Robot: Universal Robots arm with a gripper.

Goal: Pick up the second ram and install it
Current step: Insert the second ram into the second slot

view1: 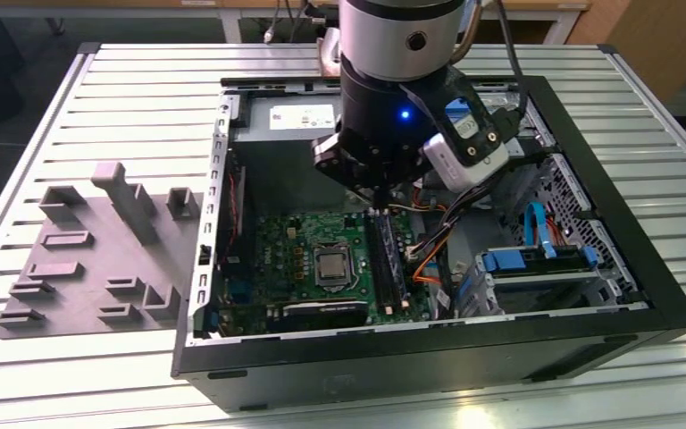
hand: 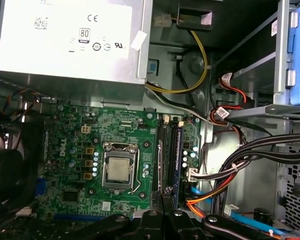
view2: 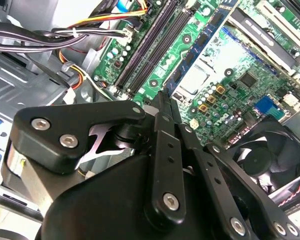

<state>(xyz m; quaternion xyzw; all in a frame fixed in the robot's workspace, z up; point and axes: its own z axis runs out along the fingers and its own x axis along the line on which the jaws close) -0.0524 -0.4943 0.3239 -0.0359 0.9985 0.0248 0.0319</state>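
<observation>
Second ram (hand: 163, 201): we read the thin dark edge between the fingertips in the first wrist view as the stick, held edge-on, with most of it hidden by the fingers. Jaws are clenched on it, and we see no gap between them in the second wrist view. Gripper (view1: 378, 188) hangs inside the open case (view1: 439, 353), just above one end of the memory slots (hand: 168, 150). We cannot tell whether the stick touches the slots or is just apart from them. In the exterior view the slots sit on the motherboard (view1: 301, 237) at 3 o'clock of the CPU socket (view1: 333, 266). Orange and black cables (view1: 429, 261) bunch just beside the slots, at their 3 o'clock. Grey holder (view1: 93, 259) lies on the table (view1: 69, 384) at 9 o'clock of the case, with next to no gap.

Risks, as we judge them:
- **Misalignment:** with the stick slightly off the groove, a push would bend it or load the board.
- **Wrong slot:** we cannot tell which slot is filled, so the stick could land on an occupied one.
- **Tilt:** a tilted grip would seat one end only.
- **Slip:** a narrow pinch on a flat stick could slip under push force.
- **Snagging:** the finger links or the wrist body could catch the cables.
- **Latches:** they are too small to tell, and if closed they would block seating.
</observation>
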